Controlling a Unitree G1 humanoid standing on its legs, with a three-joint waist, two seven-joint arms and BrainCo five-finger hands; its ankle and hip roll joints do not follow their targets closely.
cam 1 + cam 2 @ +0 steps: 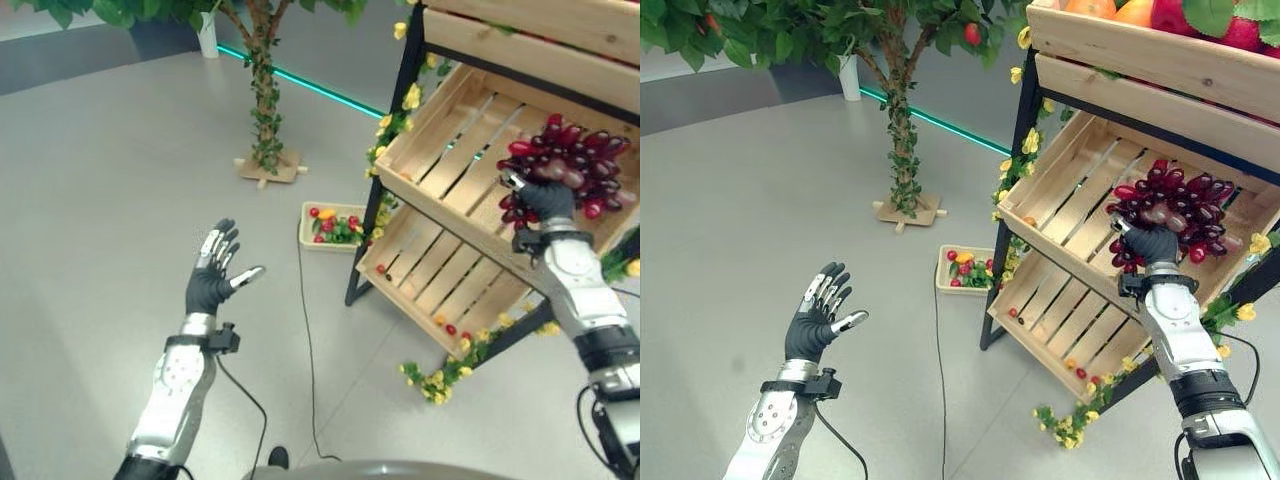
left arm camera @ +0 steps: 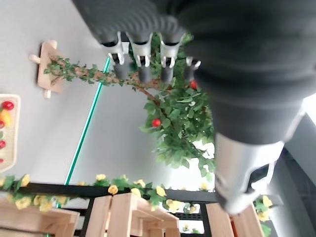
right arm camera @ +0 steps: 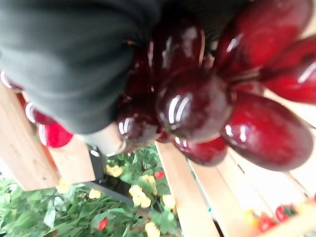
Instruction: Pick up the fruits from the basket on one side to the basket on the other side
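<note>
Right hand (image 1: 1152, 246) curled around red grape bunch (image 1: 1175, 210), held over middle crate (image 1: 1070, 180) of rack. Left hand (image 1: 214, 273) spread, empty, over floor. Transfer apparently midway; small fruits remain in floor tray (image 1: 330, 226).

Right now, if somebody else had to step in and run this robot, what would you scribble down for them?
Right hand: shut on the bunch of dark red grapes, held over the middle wooden crate of the shelf.
Left hand: open, empty, raised over the floor away from the shelf.
Small tray on the floor by the shelf foot holds small red and yellow fruits. A few small fruits lie in the lower crate. The top crate holds larger fruit.
Done: grapes grasped. Left: carry them to the target crate and release; I can't tell from here which one that is.
</note>
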